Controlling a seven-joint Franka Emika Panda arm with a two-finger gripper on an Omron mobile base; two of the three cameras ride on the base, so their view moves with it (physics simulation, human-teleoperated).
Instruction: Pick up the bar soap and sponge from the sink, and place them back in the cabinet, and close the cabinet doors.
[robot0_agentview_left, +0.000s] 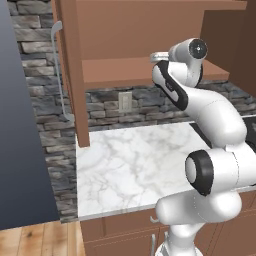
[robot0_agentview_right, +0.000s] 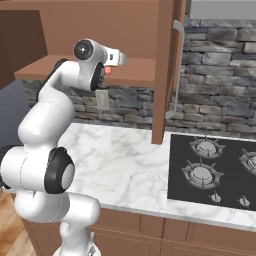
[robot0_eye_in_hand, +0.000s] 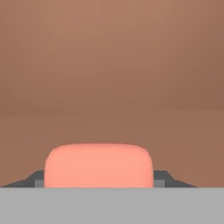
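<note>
The salmon-pink bar soap (robot0_eye_in_hand: 99, 165) sits between my gripper's (robot0_eye_in_hand: 99, 181) two dark fingertips (robot0_eye_in_hand: 38, 178), which are shut on its sides. Ahead of it in the hand view is the brown back wall and shelf of the cabinet (robot0_eye_in_hand: 113, 87). In the right base view the hand (robot0_agentview_right: 115, 57) reaches over the cabinet shelf (robot0_agentview_right: 137, 70), with a bit of the pink soap (robot0_agentview_right: 107, 70) showing below it. Both cabinet doors stand open: one at the left (robot0_agentview_left: 75, 75), one at the right (robot0_agentview_right: 167, 70). The sponge and the sink are out of view.
A white marble counter (robot0_agentview_left: 130, 165) lies below the cabinet, with a wall outlet (robot0_agentview_left: 125, 101) on the stone backsplash. A black gas hob (robot0_agentview_right: 215, 170) sits to the right. A tall dark grey panel (robot0_agentview_left: 20, 125) stands at the left.
</note>
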